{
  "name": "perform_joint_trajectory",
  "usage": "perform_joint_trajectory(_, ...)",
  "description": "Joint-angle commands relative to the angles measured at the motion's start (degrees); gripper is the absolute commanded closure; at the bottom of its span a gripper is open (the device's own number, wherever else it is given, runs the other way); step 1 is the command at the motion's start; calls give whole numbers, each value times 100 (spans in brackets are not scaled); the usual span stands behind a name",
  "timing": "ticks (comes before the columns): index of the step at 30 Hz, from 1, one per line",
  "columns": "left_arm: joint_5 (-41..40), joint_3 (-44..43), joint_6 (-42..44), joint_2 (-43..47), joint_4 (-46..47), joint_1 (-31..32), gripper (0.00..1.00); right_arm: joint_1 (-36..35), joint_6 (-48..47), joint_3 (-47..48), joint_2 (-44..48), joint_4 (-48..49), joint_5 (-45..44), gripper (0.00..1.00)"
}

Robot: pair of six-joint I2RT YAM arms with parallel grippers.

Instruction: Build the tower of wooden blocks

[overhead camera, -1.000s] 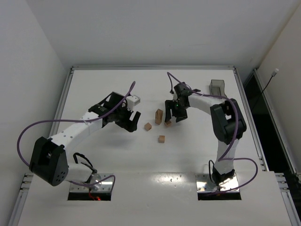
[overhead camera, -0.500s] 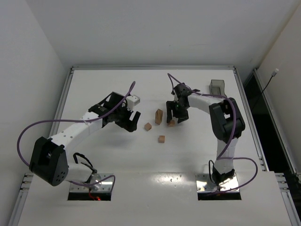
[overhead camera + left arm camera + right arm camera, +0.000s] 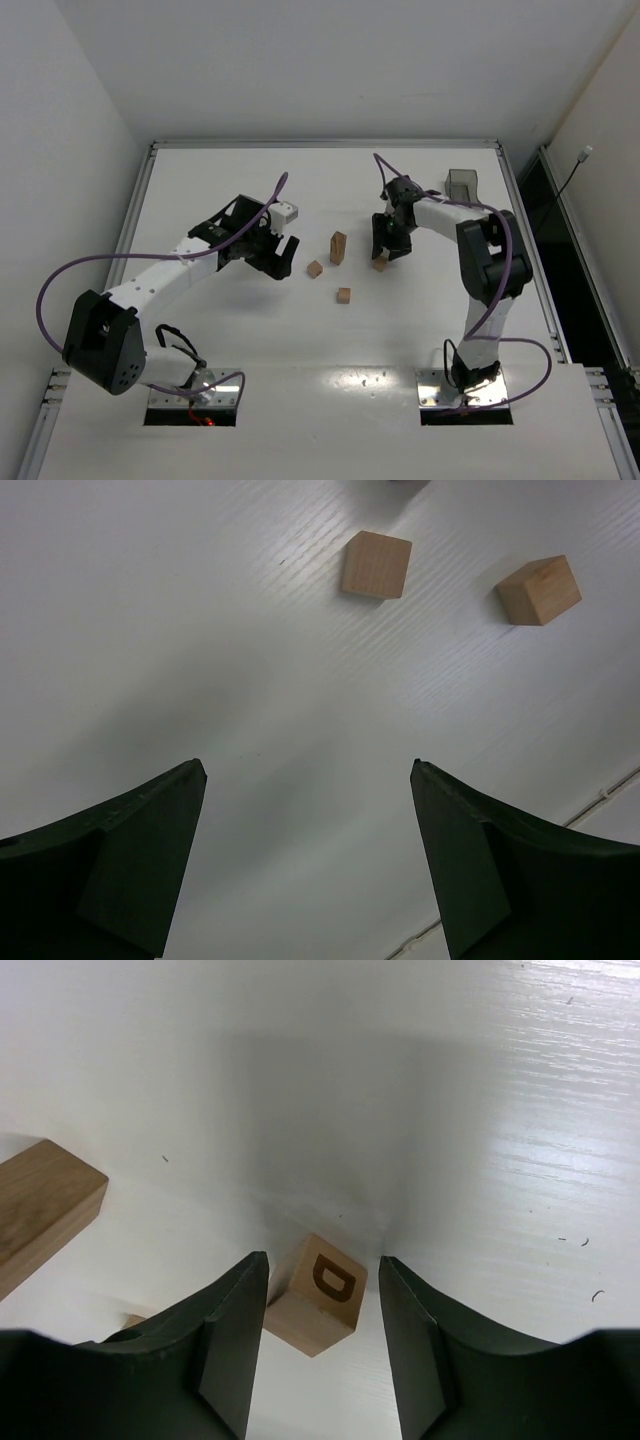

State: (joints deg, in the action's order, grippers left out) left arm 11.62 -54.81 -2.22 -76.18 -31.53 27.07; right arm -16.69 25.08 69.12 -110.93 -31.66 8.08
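Note:
A long wood block (image 3: 338,247) stands upright mid-table, with nothing on top of it. Three wood cubes lie near it: one to its lower left (image 3: 315,268), one in front (image 3: 344,295) and one to its right (image 3: 380,263). My right gripper (image 3: 386,254) is low over that right cube, open. In the right wrist view the cube (image 3: 318,1295) bears a letter D and sits between my fingers (image 3: 318,1310), touching the left one, with a gap on the right. The long block (image 3: 40,1205) is at the left there. My left gripper (image 3: 281,258) is open and empty (image 3: 306,770); two cubes (image 3: 376,565) (image 3: 540,589) lie ahead of it.
A dark translucent bin (image 3: 462,184) stands at the back right, behind the right arm. The table's raised metal rim (image 3: 325,144) runs along the far edge and sides.
My right gripper has moved right, away from the long block, and the lettered cube between its fingers has shifted right with it. The left arm has not moved.

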Motion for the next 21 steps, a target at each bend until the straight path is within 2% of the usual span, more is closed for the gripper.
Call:
perform_joint_trajectory(1,42,-162,-59,-28,165,9,20,-71,-74,-13,396,55,-34,55)
perform_joint_trajectory(7,42,-162,-59,-28,165,9,21,-71,-205,-13,564,55,159,55)
perform_joint_trajectory(12,42,-162,-59,-81,165,9,21,-124,-775,-66,748,55,476,47)
perform_joint_trajectory(15,95,-162,-59,-81,165,9,21,-186,-1530,-66,810,-67,686,44)
perform_joint_trajectory(18,147,-162,-7,-81,112,9,21,-247,-2680,-118,862,-200,1002,42)
perform_joint_trajectory(21,148,-162,-7,-28,112,9,21,-195,-3174,-259,985,-200,1064,42)
